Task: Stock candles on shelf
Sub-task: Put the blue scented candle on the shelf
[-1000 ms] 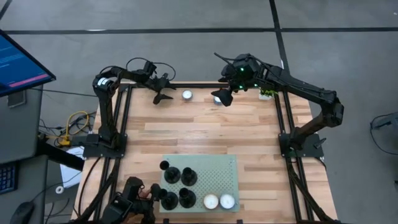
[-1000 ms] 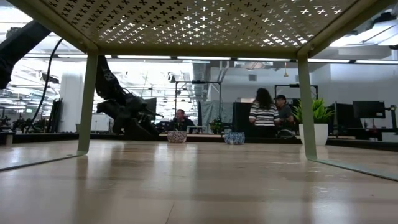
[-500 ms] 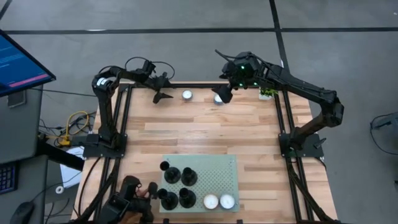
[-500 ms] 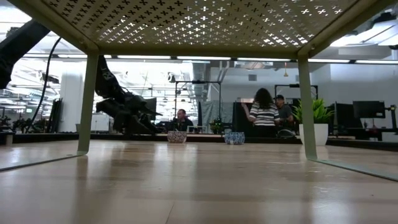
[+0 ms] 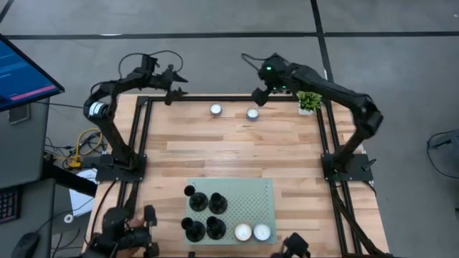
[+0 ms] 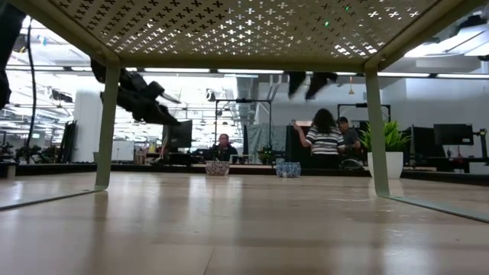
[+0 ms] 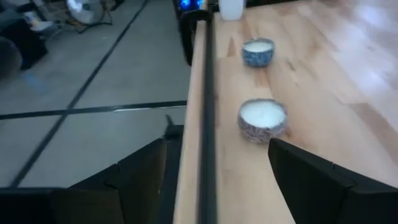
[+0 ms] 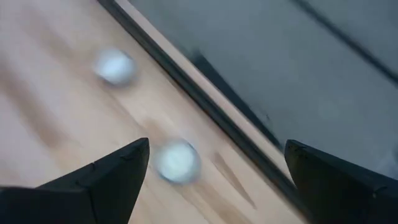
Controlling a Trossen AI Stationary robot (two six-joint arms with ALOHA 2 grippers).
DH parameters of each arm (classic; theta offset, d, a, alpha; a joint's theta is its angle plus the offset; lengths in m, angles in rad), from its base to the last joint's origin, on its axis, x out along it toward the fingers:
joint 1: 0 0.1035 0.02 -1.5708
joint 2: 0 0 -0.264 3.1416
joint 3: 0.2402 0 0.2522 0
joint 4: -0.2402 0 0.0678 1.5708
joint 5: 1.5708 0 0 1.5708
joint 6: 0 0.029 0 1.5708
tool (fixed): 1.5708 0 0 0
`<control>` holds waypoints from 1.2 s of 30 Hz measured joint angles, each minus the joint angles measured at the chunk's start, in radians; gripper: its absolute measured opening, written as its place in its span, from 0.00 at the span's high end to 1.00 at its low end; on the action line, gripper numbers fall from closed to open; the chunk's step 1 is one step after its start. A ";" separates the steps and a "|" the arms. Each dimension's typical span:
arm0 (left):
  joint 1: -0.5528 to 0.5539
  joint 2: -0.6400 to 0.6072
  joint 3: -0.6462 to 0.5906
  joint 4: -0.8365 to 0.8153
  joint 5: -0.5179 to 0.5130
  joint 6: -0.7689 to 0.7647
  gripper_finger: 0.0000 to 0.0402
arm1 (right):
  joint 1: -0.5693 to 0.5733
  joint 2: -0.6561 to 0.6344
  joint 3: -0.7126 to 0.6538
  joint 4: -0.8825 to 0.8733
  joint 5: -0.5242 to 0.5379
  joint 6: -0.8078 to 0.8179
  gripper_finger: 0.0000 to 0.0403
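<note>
Two white candles in patterned cups stand on the wooden table by its far edge, the left candle (image 5: 215, 110) (image 7: 262, 118) and the right candle (image 5: 252, 113) (image 7: 257, 53). Two more candles (image 5: 242, 231) (image 5: 261, 231) sit on the pale green shelf (image 5: 247, 197) at the near edge. The shelf stands on thin legs (image 6: 107, 126). My left gripper (image 5: 172, 95) (image 7: 217, 149) hovers open over the table's far left corner, left of the candles. My right gripper (image 5: 259, 97) (image 8: 217, 149) hangs open just beyond the right candle (image 8: 176, 160).
Several black cylinders (image 5: 206, 213) stand on the shelf's left part. A small potted plant (image 5: 310, 102) sits at the table's far right corner. A black frame rail (image 7: 205, 93) runs along the far edge. People stand in the room beyond (image 6: 325, 141).
My left gripper has risen from table height and drawn back toward the far left corner, away from the left candle. My right gripper has moved toward the far edge, past the right candle, and tipped further down. Both stay open. The candles have not moved.
</note>
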 joint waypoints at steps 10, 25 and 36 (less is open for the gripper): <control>-0.044 -0.179 -0.008 0.009 -0.057 -0.118 0.29 | -0.011 0.175 -0.001 -0.123 0.006 -0.077 0.22; -0.059 -0.417 -0.008 0.011 -0.058 -0.409 0.29 | -0.062 0.028 -0.237 0.092 -0.088 -0.016 0.24; -0.059 -0.533 -0.008 0.010 -0.061 -0.592 0.29 | -0.106 -0.042 -0.562 0.554 -0.237 0.079 0.24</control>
